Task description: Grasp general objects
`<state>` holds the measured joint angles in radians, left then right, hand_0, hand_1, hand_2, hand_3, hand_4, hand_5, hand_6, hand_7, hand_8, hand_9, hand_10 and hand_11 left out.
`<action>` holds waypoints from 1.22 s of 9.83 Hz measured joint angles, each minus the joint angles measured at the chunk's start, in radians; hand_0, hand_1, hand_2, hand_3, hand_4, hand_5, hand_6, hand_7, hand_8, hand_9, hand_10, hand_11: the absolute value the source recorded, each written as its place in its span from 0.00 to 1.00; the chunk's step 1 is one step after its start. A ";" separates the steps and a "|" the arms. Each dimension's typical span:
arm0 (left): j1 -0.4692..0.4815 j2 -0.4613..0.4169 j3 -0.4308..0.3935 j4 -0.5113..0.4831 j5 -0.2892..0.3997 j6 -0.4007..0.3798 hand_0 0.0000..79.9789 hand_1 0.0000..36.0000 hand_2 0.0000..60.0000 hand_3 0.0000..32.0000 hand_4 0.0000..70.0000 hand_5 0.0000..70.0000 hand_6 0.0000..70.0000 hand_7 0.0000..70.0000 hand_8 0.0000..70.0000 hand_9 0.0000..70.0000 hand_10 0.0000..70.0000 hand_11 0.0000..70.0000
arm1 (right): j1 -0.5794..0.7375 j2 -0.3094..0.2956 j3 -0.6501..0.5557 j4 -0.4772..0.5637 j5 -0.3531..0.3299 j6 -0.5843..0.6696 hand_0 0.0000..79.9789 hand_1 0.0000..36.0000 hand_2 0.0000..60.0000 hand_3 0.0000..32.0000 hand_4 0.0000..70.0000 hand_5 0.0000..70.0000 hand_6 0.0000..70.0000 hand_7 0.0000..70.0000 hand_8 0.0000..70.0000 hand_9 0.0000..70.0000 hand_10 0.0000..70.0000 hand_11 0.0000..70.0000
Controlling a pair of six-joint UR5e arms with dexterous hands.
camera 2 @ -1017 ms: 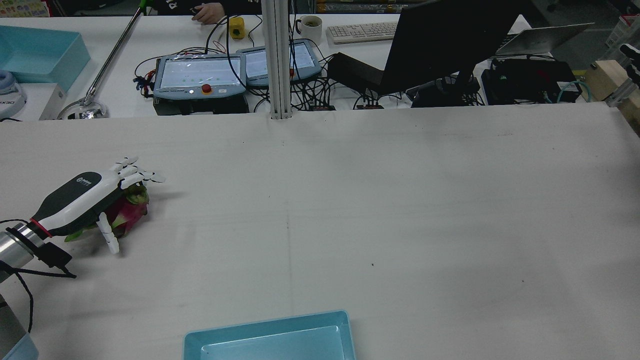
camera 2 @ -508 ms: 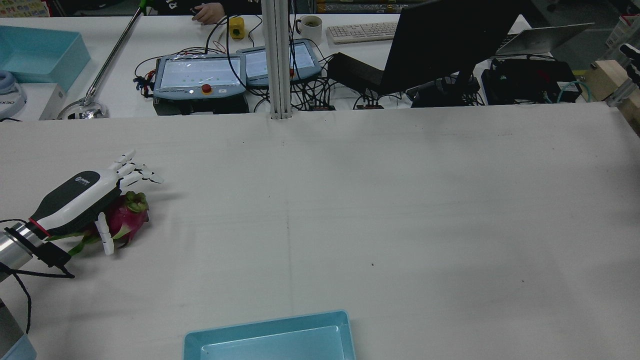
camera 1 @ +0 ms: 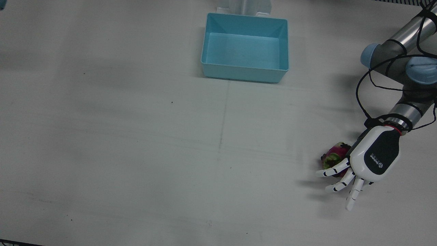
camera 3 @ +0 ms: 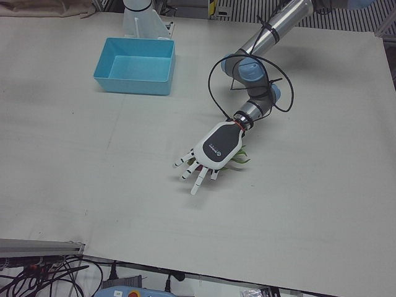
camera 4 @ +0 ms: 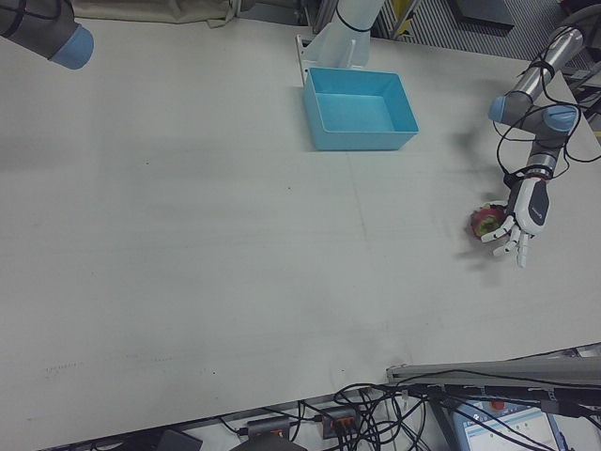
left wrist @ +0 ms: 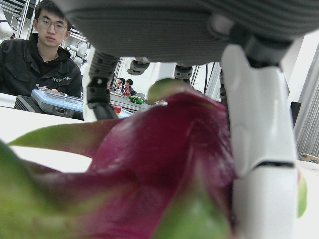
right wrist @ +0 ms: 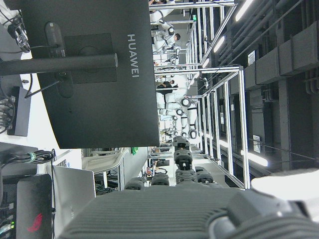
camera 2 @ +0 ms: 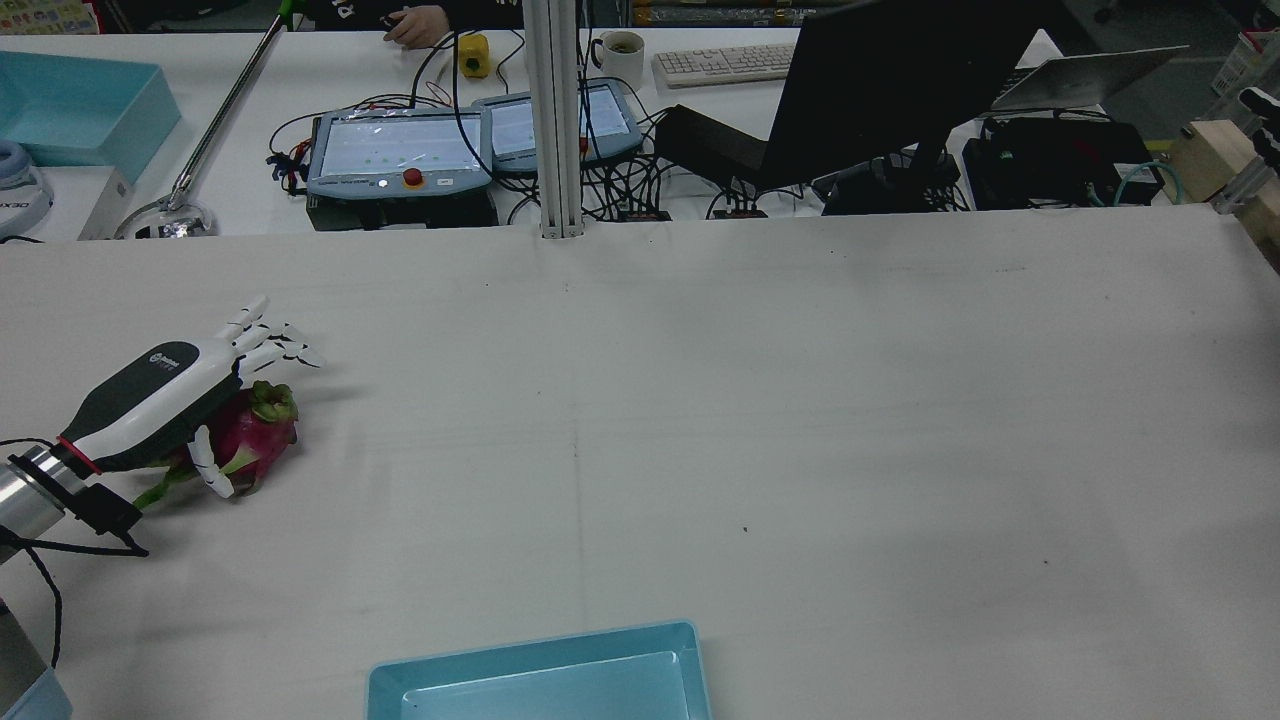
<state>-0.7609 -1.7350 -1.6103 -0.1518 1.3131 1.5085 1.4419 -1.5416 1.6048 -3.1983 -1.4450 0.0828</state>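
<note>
At the right edge of the front view, the left robot hand (camera 1: pixel 370 160) hangs palm-down over a magenta, green-scaled dragon fruit (camera 1: pixel 334 155) lying on the white cloth-covered bench (camera 1: pixel 136 136). Its fingers (camera 1: pixel 333 171) are spread and reach past the fruit rather than wrapping it; in the rear view, at middle left, one finger (camera 2: pixel 210 470) curls down against the fruit's near side. The left hand view shows the fruit filling the frame just under the palm, so the robot hand sits close above it but holds nothing.

The step in hand looks like the approach and pre-grasp. Next, the robot hand probably needs to settle lower and centre over the fruit, then fold its fingers round the body.

A light-blue rectangular plastic bin (camera 1: pixel 245 48) stands empty, well apart, at top centre. The right robot hand is open and idle, holding nothing.
</note>
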 measured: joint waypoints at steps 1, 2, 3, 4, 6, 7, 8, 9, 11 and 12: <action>0.000 0.000 -0.002 0.002 0.000 -0.004 0.84 0.78 0.21 1.00 0.00 0.50 0.00 0.52 0.02 0.08 0.49 0.73 | 0.000 0.000 0.000 0.000 0.000 0.000 0.00 0.00 0.00 0.00 0.00 0.00 0.00 0.00 0.00 0.00 0.00 0.00; -0.001 -0.001 -0.002 0.003 0.001 -0.016 0.78 0.72 0.24 1.00 0.00 0.51 0.00 0.52 0.08 0.08 0.50 0.74 | 0.000 0.000 0.000 0.000 0.000 0.000 0.00 0.00 0.00 0.00 0.00 0.00 0.00 0.00 0.00 0.00 0.00 0.00; -0.001 -0.002 0.000 0.006 0.002 -0.055 0.77 0.71 0.26 1.00 0.00 0.51 0.00 0.51 0.06 0.08 0.52 0.76 | 0.000 0.000 0.000 0.000 0.000 0.000 0.00 0.00 0.00 0.00 0.00 0.00 0.00 0.00 0.00 0.00 0.00 0.00; -0.003 -0.003 -0.005 0.015 0.003 -0.106 0.77 0.73 0.28 1.00 0.01 0.51 0.00 0.52 0.05 0.08 0.51 0.75 | 0.000 0.000 0.000 0.000 0.000 0.000 0.00 0.00 0.00 0.00 0.00 0.00 0.00 0.00 0.00 0.00 0.00 0.00; -0.009 -0.004 -0.047 0.062 0.008 -0.170 0.79 0.77 0.32 0.94 0.03 0.50 0.00 0.53 0.03 0.09 0.50 0.75 | 0.000 0.000 0.000 0.000 0.000 0.000 0.00 0.00 0.00 0.00 0.00 0.00 0.00 0.00 0.00 0.00 0.00 0.00; -0.013 -0.004 -0.064 0.082 0.011 -0.188 0.78 0.79 0.36 0.80 0.04 0.50 0.01 0.53 0.03 0.09 0.51 0.75 | 0.000 0.000 0.000 0.000 0.000 0.000 0.00 0.00 0.00 0.00 0.00 0.00 0.00 0.00 0.00 0.00 0.00 0.00; -0.019 -0.004 -0.074 0.095 0.012 -0.210 0.77 0.77 0.36 0.76 0.05 0.51 0.02 0.54 0.04 0.09 0.51 0.76 | 0.000 0.000 0.000 0.000 0.000 0.000 0.00 0.00 0.00 0.00 0.00 0.00 0.00 0.00 0.00 0.00 0.00 0.00; -0.024 -0.005 -0.080 0.104 0.013 -0.228 0.77 0.78 0.39 0.74 0.06 0.52 0.03 0.55 0.04 0.09 0.52 0.77 | 0.000 0.000 0.000 0.000 0.000 0.000 0.00 0.00 0.00 0.00 0.00 0.00 0.00 0.00 0.00 0.00 0.00 0.00; -0.023 -0.004 -0.080 0.114 0.012 -0.231 0.78 0.99 0.80 1.00 0.03 0.46 0.03 0.55 0.00 0.09 0.40 0.62 | 0.000 0.000 0.000 0.000 0.000 0.000 0.00 0.00 0.00 0.00 0.00 0.00 0.00 0.00 0.00 0.00 0.00 0.00; -0.022 -0.003 -0.081 0.123 0.012 -0.222 0.72 1.00 1.00 1.00 0.00 0.37 0.00 0.44 0.00 0.07 0.18 0.31 | 0.000 0.000 0.000 0.000 0.000 0.000 0.00 0.00 0.00 0.00 0.00 0.00 0.00 0.00 0.00 0.00 0.00 0.00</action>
<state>-0.7827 -1.7383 -1.6916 -0.0289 1.3254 1.2863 1.4419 -1.5417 1.6049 -3.1983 -1.4450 0.0828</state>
